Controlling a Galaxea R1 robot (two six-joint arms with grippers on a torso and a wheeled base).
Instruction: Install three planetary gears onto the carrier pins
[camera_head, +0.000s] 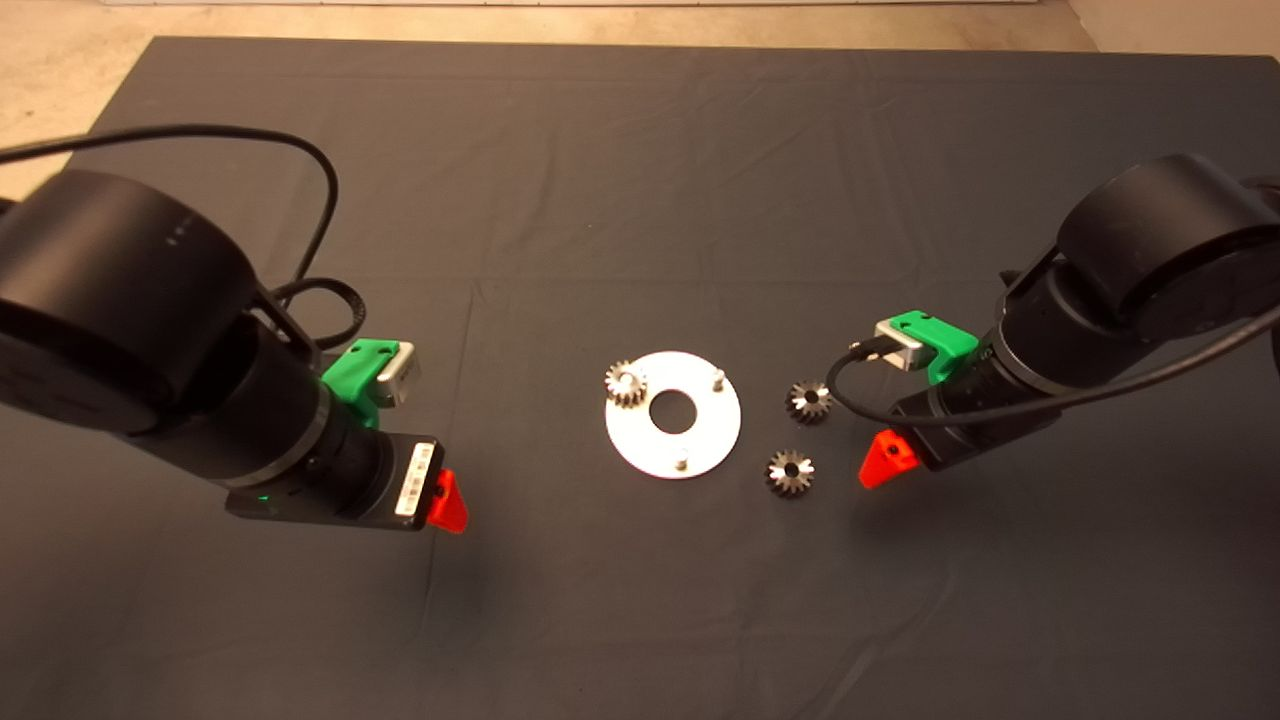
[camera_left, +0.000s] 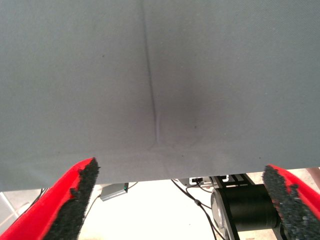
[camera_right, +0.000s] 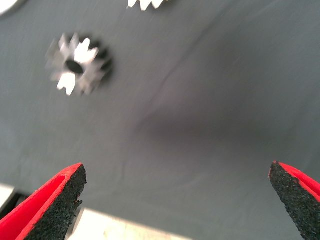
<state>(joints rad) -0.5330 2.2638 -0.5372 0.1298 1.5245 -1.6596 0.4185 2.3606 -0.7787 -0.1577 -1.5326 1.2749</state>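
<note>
Planetary gears, 3 small dark-silver toothed metal wheels with central holes: 1 gear (camera_head: 626, 384) sits on a pin at the far-left rim of the flat round silver disc (camera_head: 673, 450) with a large central hole, which lies near the middle of the dark mat (camera_head: 640, 180). A 2nd gear (camera_head: 809, 402) lies flat on the mat just right of the disc, and a 3rd gear (camera_head: 790, 472) lies flat near it, toward the near edge of the mat, apart from the disc. Carrier pins, short upright silver pegs: 2 stand bare, 1 pin (camera_head: 718, 380) at the disc's far-right rim and 1 pin (camera_head: 681, 463) at its near rim. Left gripper (camera_head: 449, 501), green with red fingers, is over bare mat well left of the disc; its wrist view shows the black-padded fingers (camera_left: 80, 192) spread wide, holding nothing. Right gripper (camera_head: 885, 461) is just right of the 2 loose gears, its fingers (camera_right: 62, 197) likewise spread wide and empty; its wrist view shows 1 loose gear (camera_right: 77, 64) on the mat ahead of them.
</note>
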